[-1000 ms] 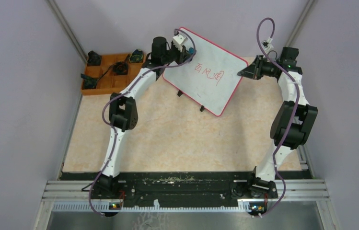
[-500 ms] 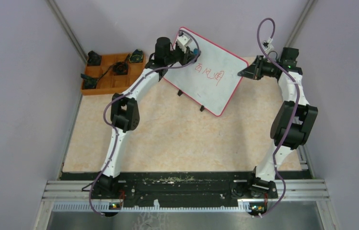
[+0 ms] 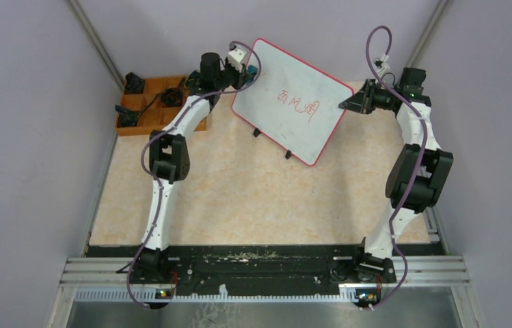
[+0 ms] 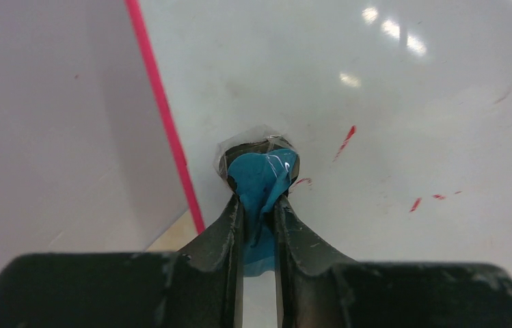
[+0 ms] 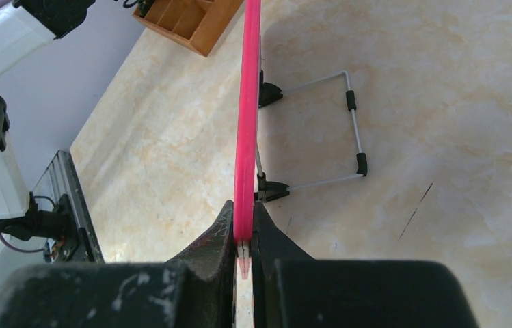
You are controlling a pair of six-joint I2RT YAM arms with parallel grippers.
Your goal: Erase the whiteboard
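The whiteboard (image 3: 292, 102), white with a red-pink frame, stands tilted on small black feet at the back of the table, with red handwritten characters (image 3: 297, 104) near its middle. My left gripper (image 3: 251, 66) is at the board's upper left edge, shut on a blue cloth (image 4: 261, 179) that rests near the white surface beside red marks (image 4: 346, 140). My right gripper (image 3: 346, 104) is shut on the board's right frame edge (image 5: 246, 123), seen edge-on in the right wrist view.
An orange compartment tray (image 3: 152, 113) with small dark parts sits at the back left, under my left arm. The board's wire stand and black feet (image 5: 307, 137) rest on the beige tabletop. Purple walls close in on both sides.
My left gripper with the blue cloth has moved left, from over the board near the characters to the board's upper left edge. The right arm and the board have not moved.
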